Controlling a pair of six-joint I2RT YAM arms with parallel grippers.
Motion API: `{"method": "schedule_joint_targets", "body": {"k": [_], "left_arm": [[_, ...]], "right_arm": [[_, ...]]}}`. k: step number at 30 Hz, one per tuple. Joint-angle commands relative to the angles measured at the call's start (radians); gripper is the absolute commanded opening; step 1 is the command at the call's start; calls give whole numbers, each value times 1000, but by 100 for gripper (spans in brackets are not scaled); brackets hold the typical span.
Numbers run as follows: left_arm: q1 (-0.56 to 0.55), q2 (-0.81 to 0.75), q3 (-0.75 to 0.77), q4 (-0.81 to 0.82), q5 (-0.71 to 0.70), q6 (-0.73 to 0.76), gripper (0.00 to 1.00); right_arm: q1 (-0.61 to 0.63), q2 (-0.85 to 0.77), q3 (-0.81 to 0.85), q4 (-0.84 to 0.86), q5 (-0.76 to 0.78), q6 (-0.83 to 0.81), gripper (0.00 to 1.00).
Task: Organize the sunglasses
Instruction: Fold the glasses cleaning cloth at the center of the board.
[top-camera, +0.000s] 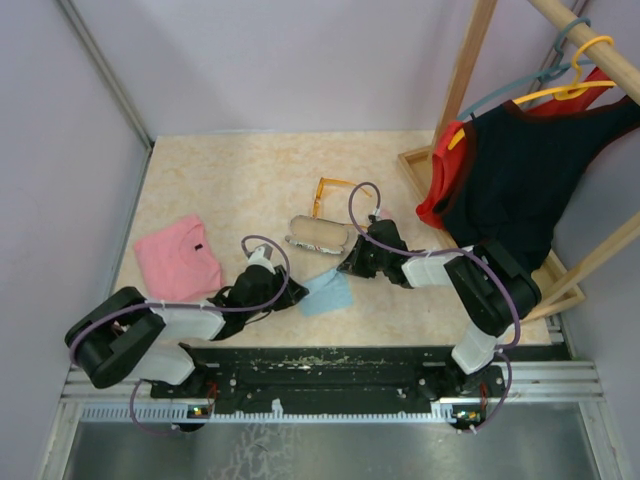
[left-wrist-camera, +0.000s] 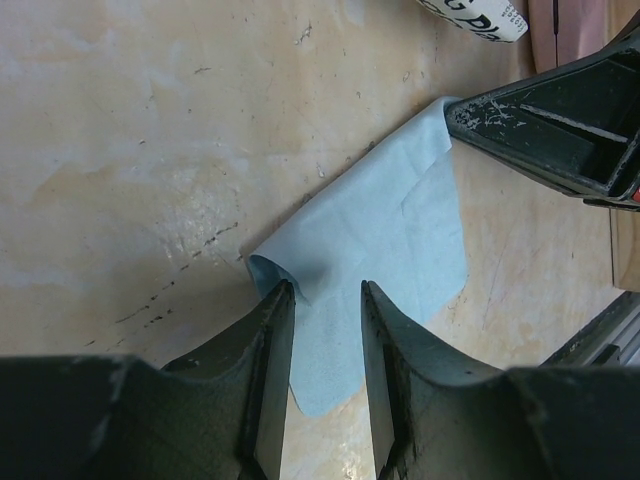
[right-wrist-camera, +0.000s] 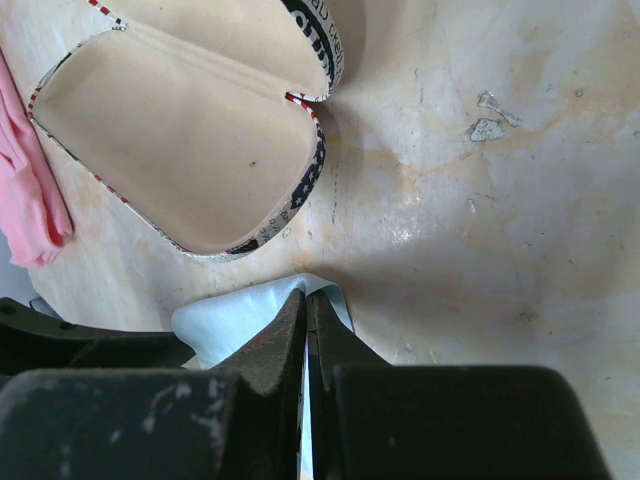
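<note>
The orange-framed sunglasses (top-camera: 331, 191) lie on the table behind the printed case (top-camera: 320, 235), with my right gripper near them. In the right wrist view the case (right-wrist-camera: 170, 130) lies open, its beige lining bare. A light blue cloth (top-camera: 327, 292) lies in front of it. My right gripper (top-camera: 346, 268) (right-wrist-camera: 307, 296) is shut on the cloth's (right-wrist-camera: 225, 320) far corner. My left gripper (top-camera: 296, 290) (left-wrist-camera: 328, 292) is open, its fingers at the cloth's (left-wrist-camera: 385, 225) left corner.
A pink fabric piece (top-camera: 178, 258) lies at the left, beside the left arm. A wooden clothes rack (top-camera: 422, 165) with a black and red garment (top-camera: 505, 175) on hangers stands at the right. The right gripper's body (left-wrist-camera: 560, 125) hangs close above the cloth, facing the left one.
</note>
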Motion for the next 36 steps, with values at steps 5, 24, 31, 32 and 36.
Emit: {"method": "schedule_joint_targets", "body": {"k": [5, 24, 31, 32, 36], "left_arm": [[15, 16, -13, 69, 5, -6, 39], [22, 93, -13, 148, 101, -11, 37], [21, 107, -15, 146, 98, -13, 36], [21, 110, -12, 143, 97, -13, 35], [22, 117, -7, 139, 89, -13, 29]], "right_arm": [[-8, -5, -10, 44, -8, -11, 0], [-8, -8, -14, 46, -11, -11, 0], [-8, -9, -19, 51, -11, -8, 0], [-8, -9, -20, 54, -11, -8, 0], [-8, -8, -21, 55, -12, -8, 0]]}}
